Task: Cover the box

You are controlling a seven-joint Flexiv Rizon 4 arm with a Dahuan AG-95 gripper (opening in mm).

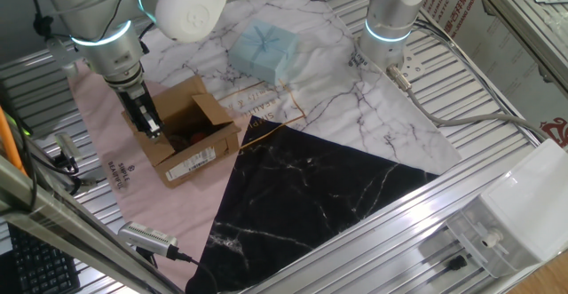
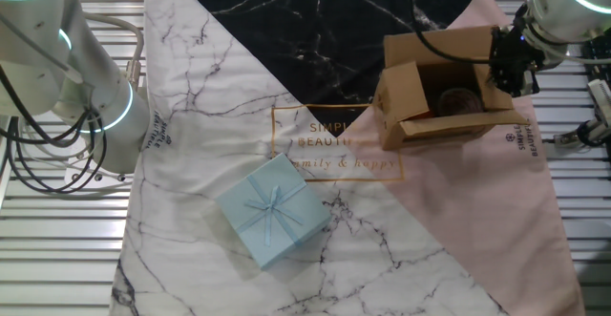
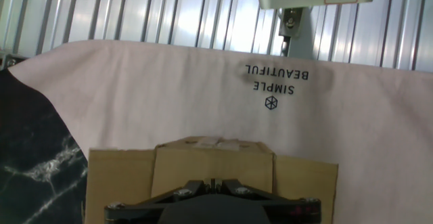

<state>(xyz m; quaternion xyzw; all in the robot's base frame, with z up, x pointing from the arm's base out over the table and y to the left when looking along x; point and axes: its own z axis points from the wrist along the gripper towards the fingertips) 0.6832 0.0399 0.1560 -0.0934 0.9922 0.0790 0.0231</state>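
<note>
The tool (image 1: 151, 127), grip unreadable, sat at the box (image 1: 188, 134) flap; a hard push risked skidding the light carton.

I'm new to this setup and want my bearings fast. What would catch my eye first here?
The open cardboard box on the pink part of the cloth, flaps up, with the end effector down at one of its edges. Next, the pale blue gift package with a ribbon, sitting apart on the white marbled part.
</note>
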